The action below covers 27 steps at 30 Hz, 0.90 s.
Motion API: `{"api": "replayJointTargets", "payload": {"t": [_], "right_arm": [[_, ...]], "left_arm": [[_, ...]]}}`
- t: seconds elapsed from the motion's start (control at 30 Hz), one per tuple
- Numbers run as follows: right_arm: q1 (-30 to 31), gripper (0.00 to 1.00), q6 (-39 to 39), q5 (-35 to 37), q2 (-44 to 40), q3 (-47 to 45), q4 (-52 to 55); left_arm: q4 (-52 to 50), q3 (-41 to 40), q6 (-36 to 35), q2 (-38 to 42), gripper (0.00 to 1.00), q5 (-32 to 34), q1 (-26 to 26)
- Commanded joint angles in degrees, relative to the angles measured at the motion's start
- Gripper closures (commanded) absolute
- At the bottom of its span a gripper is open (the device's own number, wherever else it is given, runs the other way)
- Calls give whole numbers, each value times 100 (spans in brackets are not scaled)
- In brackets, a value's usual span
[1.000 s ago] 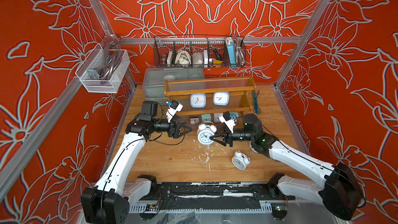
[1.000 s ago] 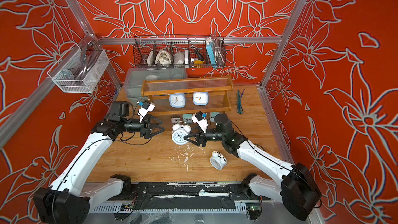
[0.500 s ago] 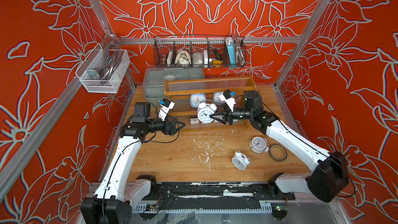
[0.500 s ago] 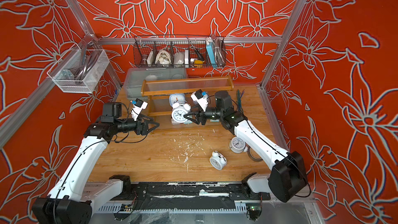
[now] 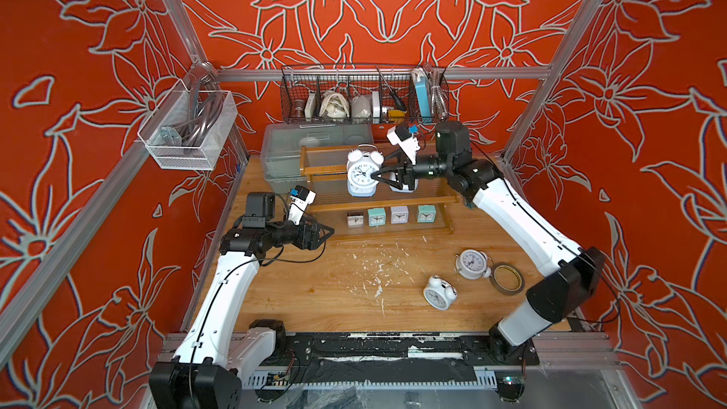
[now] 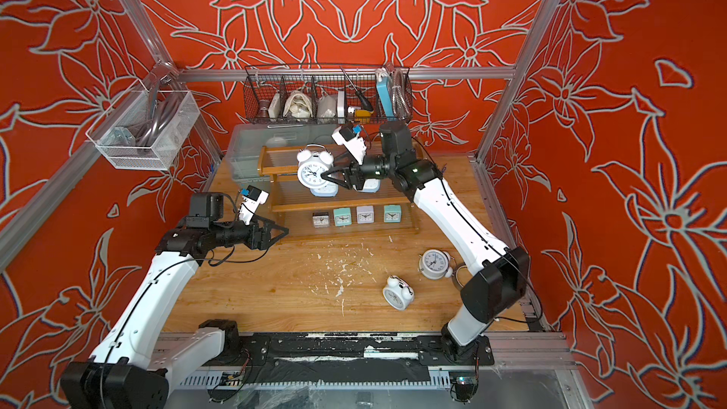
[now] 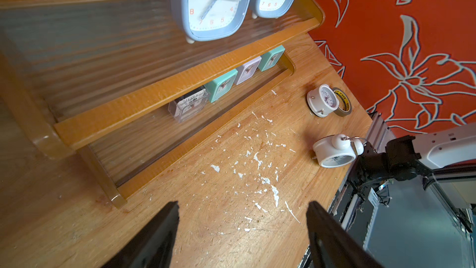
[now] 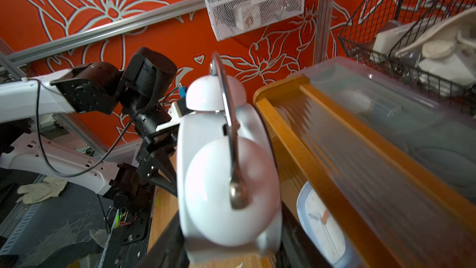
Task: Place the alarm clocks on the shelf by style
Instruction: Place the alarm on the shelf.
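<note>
R gripper [image 5: 377, 179] clamped on white twin-bell clock [image 5: 358, 170], held upright just in front of shelf [image 5: 413, 201] top tier.
L gripper [image 5: 329, 234] wide open, empty, well above table [image 5: 307, 293] nr shelf's left end. Mid tier: 2 pale-blue clocks [image 7: 213, 3], partly hidden behind held clock in both top views. Bottom tier: 4 tiny square clocks [image 5: 376, 216] in a row, grey, teal, white, teal. On table, right side: 2 more twin-bell clocks [image 5: 437, 293], one against tape roll [image 5: 510, 279].
</note>
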<state>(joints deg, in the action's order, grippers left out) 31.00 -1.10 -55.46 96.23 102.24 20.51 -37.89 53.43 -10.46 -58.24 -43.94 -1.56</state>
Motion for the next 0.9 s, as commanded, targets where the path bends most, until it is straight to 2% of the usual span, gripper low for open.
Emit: {"api": "replayJointTargets", "payload": {"t": [0.0,0.3,0.4,0.87], "right_arm": [[-15,70,-254,-292,538,985,685],[17,70,-157,-453,2535,4112,1800],[72,71,-75,-398,3020,4836,1895],[169,70,310,-123,3659,5204,1139]], "left_arm": [[3,-49,-87,106,22,-97,-37],[-69,-217,-245,106,22,-648,-42],[-68,-220,-255,101,22,-690,-42],[-192,-211,-316,109,22,-787,-42]]}}
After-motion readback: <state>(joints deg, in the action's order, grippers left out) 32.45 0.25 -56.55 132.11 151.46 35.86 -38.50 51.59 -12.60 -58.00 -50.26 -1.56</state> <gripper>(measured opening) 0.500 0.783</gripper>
